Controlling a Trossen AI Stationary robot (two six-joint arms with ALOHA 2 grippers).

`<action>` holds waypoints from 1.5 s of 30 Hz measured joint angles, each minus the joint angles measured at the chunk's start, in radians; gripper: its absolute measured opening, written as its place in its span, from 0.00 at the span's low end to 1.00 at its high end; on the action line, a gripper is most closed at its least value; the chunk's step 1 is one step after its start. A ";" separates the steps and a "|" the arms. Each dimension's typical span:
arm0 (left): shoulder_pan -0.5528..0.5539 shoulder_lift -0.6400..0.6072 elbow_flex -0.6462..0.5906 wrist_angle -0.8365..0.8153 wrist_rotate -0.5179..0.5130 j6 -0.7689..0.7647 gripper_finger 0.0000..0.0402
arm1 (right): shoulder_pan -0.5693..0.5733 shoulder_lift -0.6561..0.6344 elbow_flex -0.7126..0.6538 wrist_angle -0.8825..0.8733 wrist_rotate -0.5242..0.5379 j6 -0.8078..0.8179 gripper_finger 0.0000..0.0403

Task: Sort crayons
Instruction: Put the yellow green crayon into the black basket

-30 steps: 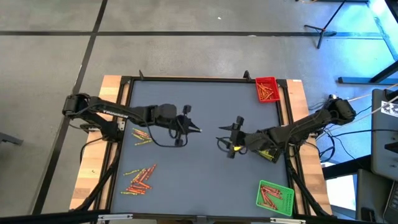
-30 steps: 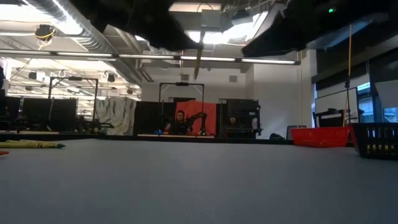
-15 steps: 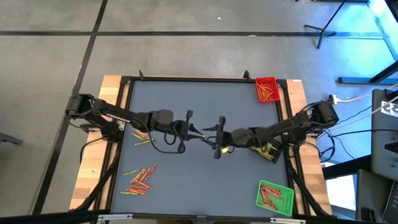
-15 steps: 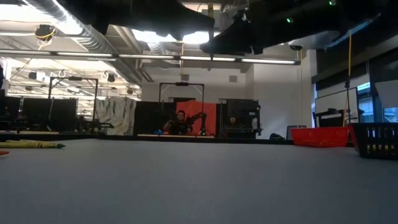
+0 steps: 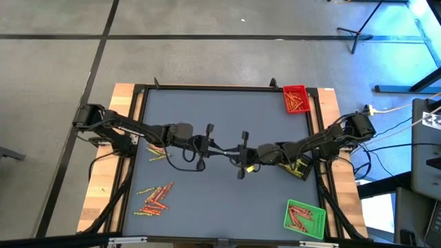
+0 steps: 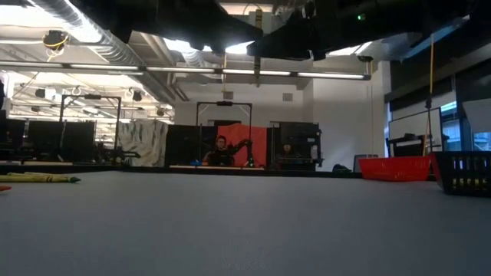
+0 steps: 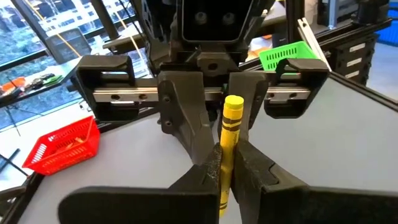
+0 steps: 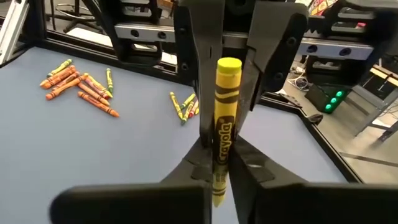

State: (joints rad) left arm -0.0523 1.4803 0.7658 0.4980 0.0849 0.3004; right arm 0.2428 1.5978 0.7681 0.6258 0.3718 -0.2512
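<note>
a yellow crayon with a black-printed wrapper stands upright above mid-table, pinched from both sides. loose red, orange and yellow crayons lie scattered at the table's near left, with a smaller cluster farther back on the left.

Yellow crayon with black banding; red tray; green tray; grey-blue table.
</note>
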 joint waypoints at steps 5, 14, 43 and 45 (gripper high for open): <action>-0.001 0.000 0.005 0.006 0.005 -0.040 0.12 | 0.008 -0.005 0.000 -0.031 0.008 -0.002 0.09; -0.009 -0.101 0.006 -0.242 0.005 -0.073 0.31 | 0.094 -0.150 0.146 -0.729 0.188 0.239 0.06; -0.008 -0.124 0.006 -0.355 -0.102 -0.088 0.31 | 0.299 -0.215 0.043 -1.807 -0.168 1.432 0.09; -0.008 -0.124 0.006 -0.355 -0.102 -0.088 0.31 | 0.300 -0.215 0.018 -1.782 -0.174 1.437 0.13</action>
State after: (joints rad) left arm -0.0605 1.3567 0.7715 0.1429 -0.0174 0.2123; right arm 0.5429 1.3827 0.7865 -1.1563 0.1983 1.1858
